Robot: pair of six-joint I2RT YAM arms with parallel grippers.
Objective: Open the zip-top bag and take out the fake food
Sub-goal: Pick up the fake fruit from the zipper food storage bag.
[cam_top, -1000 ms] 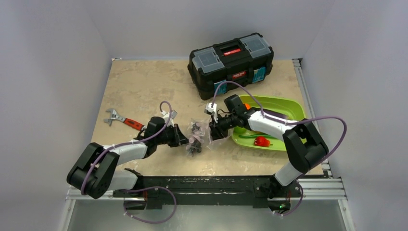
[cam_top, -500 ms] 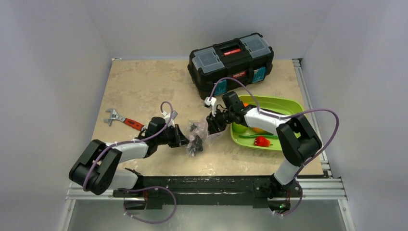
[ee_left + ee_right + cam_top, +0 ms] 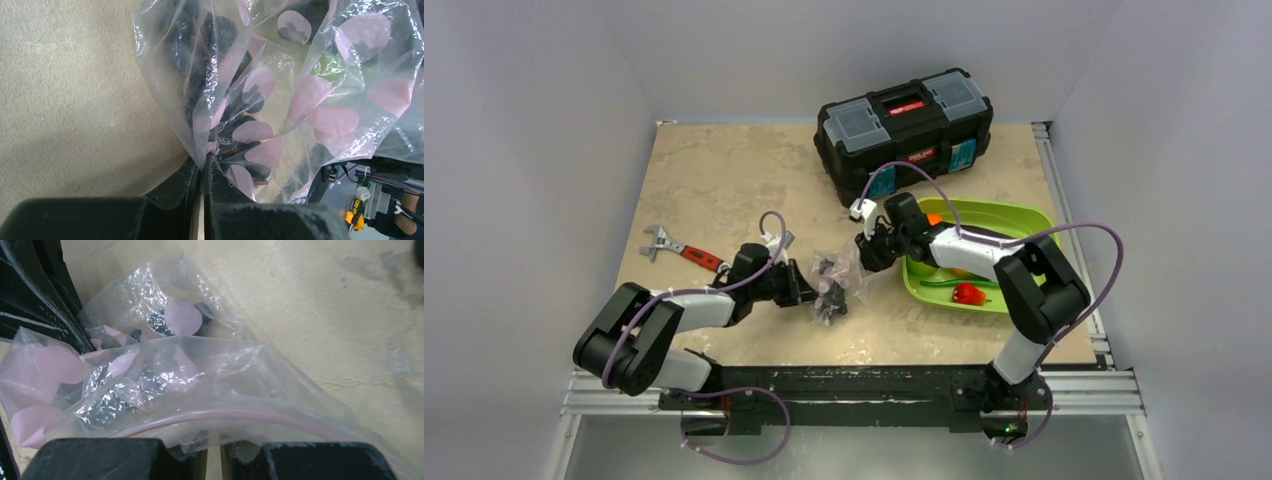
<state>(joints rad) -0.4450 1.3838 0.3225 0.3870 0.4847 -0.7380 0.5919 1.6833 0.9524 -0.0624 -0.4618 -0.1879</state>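
Pinching the zip-top bag (image 3: 832, 282) at the middle of the table (image 3: 724, 180): my left jaws are clamped flat on its thin film, my right jaws nearly closed on film beside the pink zip strip (image 3: 240, 416). Light, crinkly, slippery stuff, I judge; that stiffer strip offers the surest hold.
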